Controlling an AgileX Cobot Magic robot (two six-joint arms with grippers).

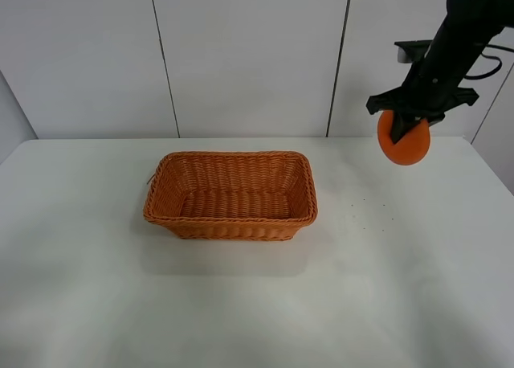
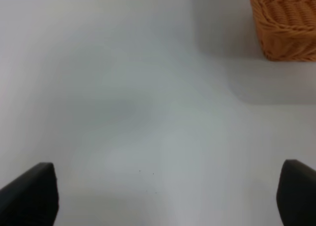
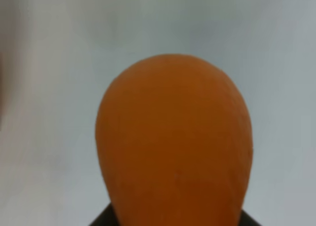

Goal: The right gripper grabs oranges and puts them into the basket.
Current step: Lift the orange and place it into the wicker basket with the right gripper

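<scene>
Right now my right fingers (image 1: 399, 130) pinch the orange (image 1: 408, 149) and hold it high above the bench (image 1: 80, 288), over its far right part. In the wrist view the fruit's long axis runs straight out from the grip. The wicker basket (image 1: 233, 223) sits well apart from it, lower and toward my left, with its long side running left to right and nothing inside. I judge the carry goes leftward, then down past the right-hand rim. My left fingers (image 2: 29, 196) hang spread and empty over bare bench, with a basket corner in their view. White wall panels stand behind.
</scene>
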